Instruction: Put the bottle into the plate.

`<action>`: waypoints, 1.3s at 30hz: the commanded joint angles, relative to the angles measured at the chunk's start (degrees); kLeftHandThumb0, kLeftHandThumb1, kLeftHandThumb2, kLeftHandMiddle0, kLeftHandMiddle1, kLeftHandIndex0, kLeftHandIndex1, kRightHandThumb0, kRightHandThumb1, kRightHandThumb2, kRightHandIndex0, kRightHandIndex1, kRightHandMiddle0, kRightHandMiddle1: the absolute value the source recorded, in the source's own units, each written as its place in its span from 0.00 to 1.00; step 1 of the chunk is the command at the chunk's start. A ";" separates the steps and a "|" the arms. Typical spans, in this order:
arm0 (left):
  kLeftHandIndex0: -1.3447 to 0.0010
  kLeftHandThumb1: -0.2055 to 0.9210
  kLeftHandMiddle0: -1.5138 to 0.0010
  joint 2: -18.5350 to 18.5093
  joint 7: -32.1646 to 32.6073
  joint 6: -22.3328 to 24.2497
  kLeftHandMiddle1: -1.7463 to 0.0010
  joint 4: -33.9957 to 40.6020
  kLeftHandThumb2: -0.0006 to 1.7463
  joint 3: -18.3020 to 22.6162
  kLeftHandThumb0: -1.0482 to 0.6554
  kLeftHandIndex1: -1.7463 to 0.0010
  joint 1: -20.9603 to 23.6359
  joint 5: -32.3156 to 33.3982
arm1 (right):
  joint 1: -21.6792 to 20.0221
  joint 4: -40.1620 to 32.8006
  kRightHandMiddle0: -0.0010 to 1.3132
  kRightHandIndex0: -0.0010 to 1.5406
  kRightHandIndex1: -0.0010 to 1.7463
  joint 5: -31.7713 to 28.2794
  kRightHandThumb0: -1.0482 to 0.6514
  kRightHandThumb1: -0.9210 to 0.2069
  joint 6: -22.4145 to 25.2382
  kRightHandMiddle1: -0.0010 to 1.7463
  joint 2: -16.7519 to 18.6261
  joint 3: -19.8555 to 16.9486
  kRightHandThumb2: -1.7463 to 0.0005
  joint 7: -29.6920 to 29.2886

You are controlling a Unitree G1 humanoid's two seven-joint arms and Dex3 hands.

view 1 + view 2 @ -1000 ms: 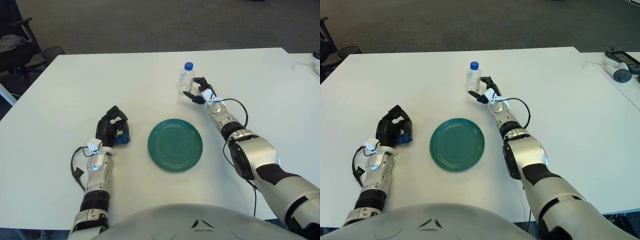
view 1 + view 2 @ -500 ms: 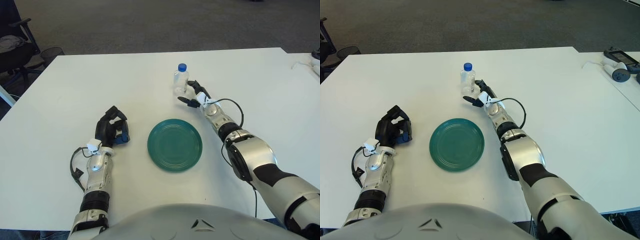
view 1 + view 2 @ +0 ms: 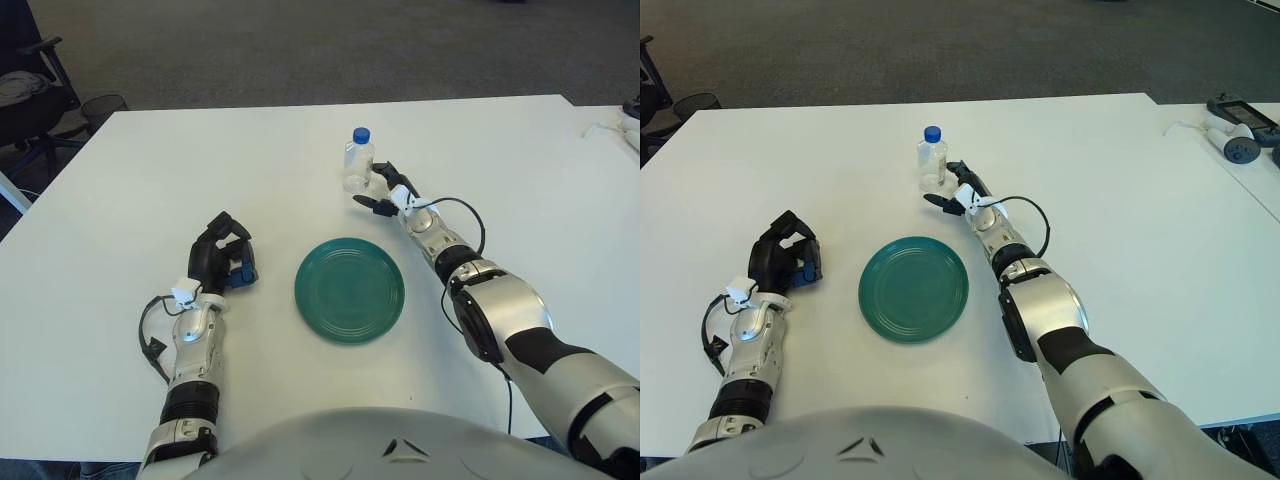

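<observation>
Plate point(image 3: 350, 290) bare, bottle point(image 3: 357, 161) beyond

We note a white table point(image 3: 150, 180) filling most of the view, with grey carpet point(image 3: 330, 45) beyond its far edge. A dark office chair point(image 3: 30, 95) and a black mesh wastebasket point(image 3: 103, 104) stand at far left. A second white table point(image 3: 1250, 170) adjoins on the right, carrying small devices point(image 3: 1238, 120).

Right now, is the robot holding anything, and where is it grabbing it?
The right hand is at the lower side of the clear plastic bottle with the blue cap, but whether the fingers are gripping it cannot be told. The left hand holds nothing.
</observation>
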State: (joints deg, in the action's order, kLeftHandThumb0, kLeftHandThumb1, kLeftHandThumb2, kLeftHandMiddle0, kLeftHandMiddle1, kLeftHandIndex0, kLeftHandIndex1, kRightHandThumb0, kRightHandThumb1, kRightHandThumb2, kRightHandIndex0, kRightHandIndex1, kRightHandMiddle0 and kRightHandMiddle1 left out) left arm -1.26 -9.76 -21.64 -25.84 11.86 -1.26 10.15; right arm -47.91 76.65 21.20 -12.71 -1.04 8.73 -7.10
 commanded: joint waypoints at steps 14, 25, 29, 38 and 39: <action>0.43 0.30 0.12 1.69 -0.01 -0.44 0.00 -7.55 0.89 0.22 0.29 0.00 -1.40 0.39 | 1.64 2.32 0.00 0.07 0.08 1.48 0.00 0.00 1.23 0.26 4.74 1.63 0.88 4.50; 0.42 0.29 0.12 1.42 -0.60 -1.88 0.00 -9.80 0.89 0.36 0.29 0.00 -0.25 0.56 | 0.47 2.25 0.00 0.05 0.09 2.90 0.00 0.00 1.16 0.20 7.10 3.00 0.87 4.33; 0.42 0.28 0.12 1.38 0.14 -2.31 0.00 -10.77 0.90 0.29 0.28 0.00 0.22 0.09 | -0.02 2.30 0.00 0.06 0.09 3.71 0.00 0.00 1.12 0.19 8.75 3.86 0.86 4.00; 0.40 0.26 0.13 1.80 0.89 -2.37 0.00 -11.88 0.91 0.49 0.28 0.00 0.98 -0.03 | -0.97 2.25 0.00 0.01 0.24 5.14 0.00 0.00 0.23 0.18 12.23 6.05 0.91 4.61; 0.40 0.27 0.13 1.84 1.00 -2.34 0.00 -11.92 0.91 0.49 0.28 0.00 1.01 -0.08 | -0.98 2.23 0.00 0.00 0.25 5.36 0.00 0.00 0.06 0.18 12.53 6.34 0.91 4.77</action>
State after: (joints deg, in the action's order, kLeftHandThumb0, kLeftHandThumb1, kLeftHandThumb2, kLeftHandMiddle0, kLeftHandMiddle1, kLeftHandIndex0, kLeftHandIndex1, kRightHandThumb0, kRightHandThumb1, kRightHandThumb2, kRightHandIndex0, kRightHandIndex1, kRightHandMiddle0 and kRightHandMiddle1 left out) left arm -2.30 -9.81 -24.88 -32.14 12.58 3.24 9.63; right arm -50.92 77.16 25.59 -11.78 3.08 12.82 -7.47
